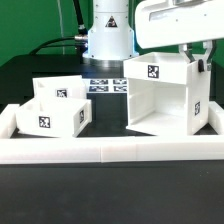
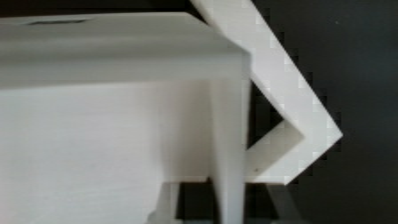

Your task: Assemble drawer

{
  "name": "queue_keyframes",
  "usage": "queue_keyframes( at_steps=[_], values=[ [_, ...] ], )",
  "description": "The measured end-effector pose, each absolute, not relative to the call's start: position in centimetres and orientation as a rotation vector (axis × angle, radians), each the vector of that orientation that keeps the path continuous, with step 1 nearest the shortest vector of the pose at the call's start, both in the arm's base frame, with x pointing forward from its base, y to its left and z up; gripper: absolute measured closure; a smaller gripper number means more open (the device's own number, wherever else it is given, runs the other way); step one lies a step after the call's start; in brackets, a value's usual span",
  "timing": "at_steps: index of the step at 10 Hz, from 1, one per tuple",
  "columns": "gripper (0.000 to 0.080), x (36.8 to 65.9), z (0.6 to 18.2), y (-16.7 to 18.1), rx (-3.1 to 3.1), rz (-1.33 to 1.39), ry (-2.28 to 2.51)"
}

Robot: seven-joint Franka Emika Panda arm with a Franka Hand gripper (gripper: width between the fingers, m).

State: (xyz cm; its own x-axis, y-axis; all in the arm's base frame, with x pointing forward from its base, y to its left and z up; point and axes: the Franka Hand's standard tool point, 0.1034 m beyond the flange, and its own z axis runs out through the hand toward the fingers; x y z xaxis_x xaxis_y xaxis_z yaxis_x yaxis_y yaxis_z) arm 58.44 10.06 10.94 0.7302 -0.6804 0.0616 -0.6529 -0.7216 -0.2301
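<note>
Exterior view: the drawer is in 3 separate parts on the black tabletop (image 1: pixel 110 195). The tall casing (image 1: pixel 160 98) stands on the exterior view's right. Its open side faces the camera, and 1 square black-and-white tag (image 1: pixel 153 71) sits on the band above the opening. The 2 shallow trays are on the exterior view's left, well apart from the casing. The front tray (image 1: pixel 50 116) carries a tag on the wall facing the camera. The rear tray (image 1: pixel 60 91) is just behind it, very close or touching, and shows a tag as well. None of the trays is inside the casing.

The fingers (image 1: pixel 200 61) hang from the white arm at the top right corner of the casing, on its right wall. In the wrist view the casing (image 2: pixel 125 130) fills most of the picture, and a thin wall edge runs toward the dark area at the bottom. The fingers are nearly closed and hold this wall.

A long low white rail (image 1: pixel 110 152) lies in front of all 3 parts and turns up at both ends. The marker board (image 1: pixel 105 86) lies flat behind, between the trays and the casing, near the robot base (image 1: pixel 108 35).
</note>
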Motion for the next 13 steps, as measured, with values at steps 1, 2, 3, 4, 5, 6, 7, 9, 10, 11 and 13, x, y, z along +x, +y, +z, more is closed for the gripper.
queue_keyframes(
  at_steps=[1,2,3,4,5,6,7,9,10,11,13],
  values=[
    [0.0754,58.7,11.1,9.8,-2.716,-0.21,1.107],
    [0.0754,58.8,11.1,9.9,-2.694,-0.219,1.143],
    [0.0754,58.8,11.2,10.0,-2.654,-0.209,1.207],
    [0.0754,58.8,11.3,10.1,-2.622,-0.2,1.258],
    [0.0754,58.8,11.3,10.0,-2.604,-0.194,1.286],
    [0.0754,58.7,11.2,9.9,-2.546,-0.163,1.385],
    [0.0754,58.4,11.2,9.8,-2.471,-0.118,1.499],
    [0.0754,58.5,10.7,9.4,-2.31,-0.072,1.697],
    [0.0754,58.7,10.7,9.3,-2.248,-0.058,1.765],
    [0.0754,59.1,10.8,9.2,-2.18,-0.045,1.83],
    [0.0754,59.8,11.0,9.4,-2.063,-0.019,1.935]
  ],
)
